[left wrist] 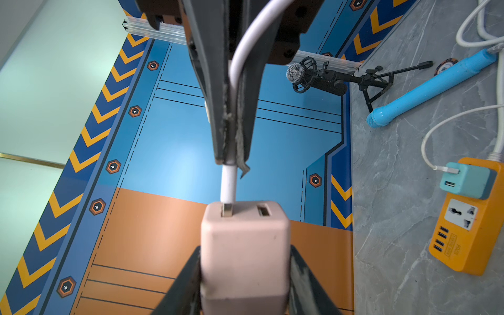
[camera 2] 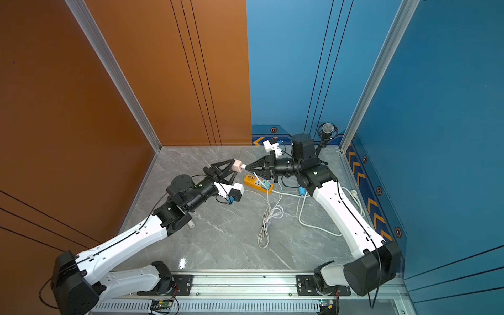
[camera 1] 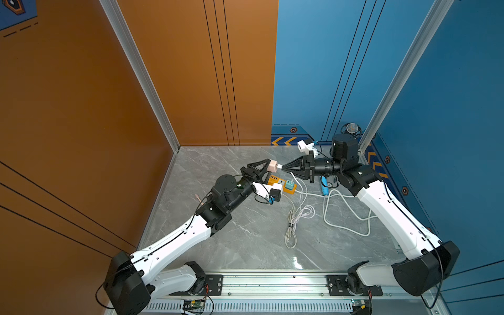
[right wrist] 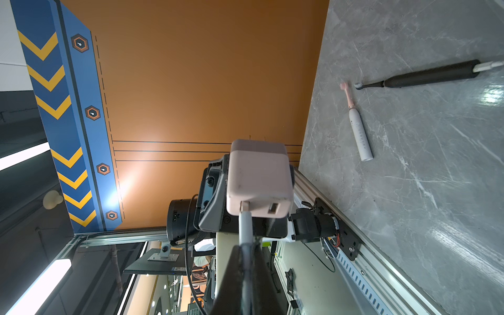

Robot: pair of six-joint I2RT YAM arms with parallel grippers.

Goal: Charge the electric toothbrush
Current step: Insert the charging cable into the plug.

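The left fingers point(left wrist: 188, 275) clamp the pink adapter point(left wrist: 245, 245) in mid-air, and the right fingers point(left wrist: 215, 122) pinch the white plug point(left wrist: 227, 188) at its port. Pushed off-axis, the plug could jam or twist the adapter loose. The pink toothbrush point(right wrist: 360, 131) lies flat on the counter point(right wrist: 409, 218), its long axis roughly along the orange wall point(right wrist: 191, 81), bristles pointing away from the front rail.

An orange wall point(camera 1: 81, 109) meets a blue wall point(camera 1: 313, 68) — grey marble tabletop point(camera 1: 245, 240) below.

A robotics lab test cell: aluminium frame point(camera 1: 138, 68), printed wall panels point(camera 1: 313, 68), base rail point(camera 1: 272, 282), stand microphone point(left wrist: 296, 72).
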